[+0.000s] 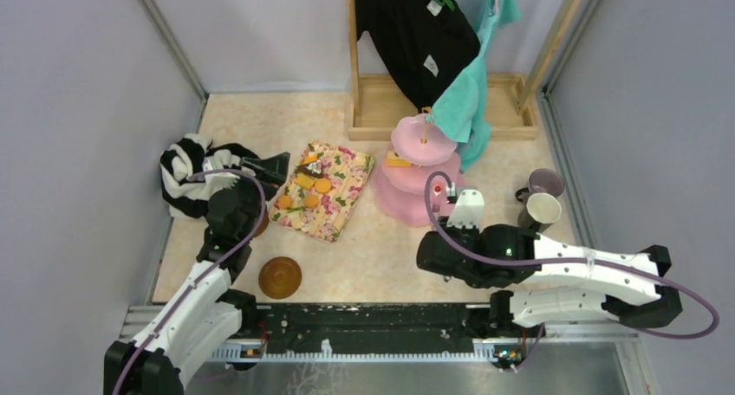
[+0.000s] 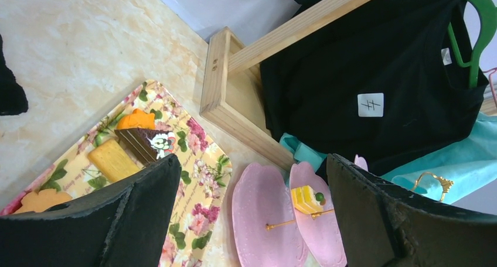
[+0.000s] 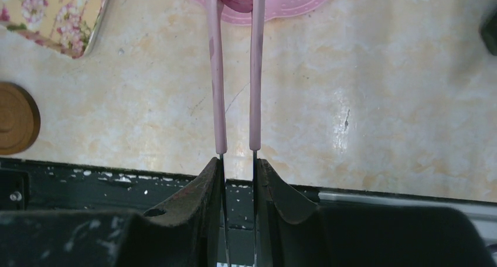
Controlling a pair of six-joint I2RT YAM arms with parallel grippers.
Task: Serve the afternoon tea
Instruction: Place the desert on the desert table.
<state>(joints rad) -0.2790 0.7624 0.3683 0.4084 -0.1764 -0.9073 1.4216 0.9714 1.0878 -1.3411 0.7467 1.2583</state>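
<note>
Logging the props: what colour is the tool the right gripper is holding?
Pink tongs, held by the right gripper; clearest in the right wrist view.

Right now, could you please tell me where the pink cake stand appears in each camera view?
Top external: the stand is right of centre, in front of the wooden rack.
Left wrist: bottom centre, tiers seen tilted.
Right wrist: top edge, centre, with only the bottom tier's rim in view, at the tips of the tongs.
Shared landmark: the floral cloth, left of the stand in all three views.
</note>
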